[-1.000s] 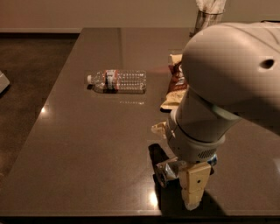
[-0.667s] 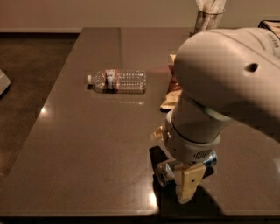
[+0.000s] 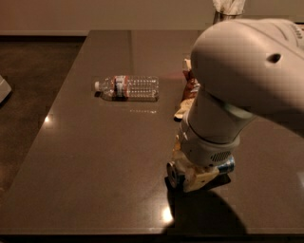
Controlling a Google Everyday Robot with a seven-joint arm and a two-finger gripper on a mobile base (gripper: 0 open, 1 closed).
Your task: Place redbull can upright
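The redbull can (image 3: 173,175) lies on its side on the dark table (image 3: 95,156) near the front edge. Its silver end faces left and a blue patch of it (image 3: 227,165) shows on the right. My gripper (image 3: 195,178) is down at the can, right over its middle, and hides most of its body. The large white arm (image 3: 237,80) reaches in from the upper right and covers the wrist.
A clear plastic water bottle (image 3: 128,88) with a red-and-blue label lies on its side at the back left. A snack bag (image 3: 189,90) lies behind the arm, partly hidden. A pale container (image 3: 228,8) stands at the far edge. The table's front edge is just below the can.
The gripper has been closing on the lying can. The can has shifted a little toward the back; the bottle has not moved.
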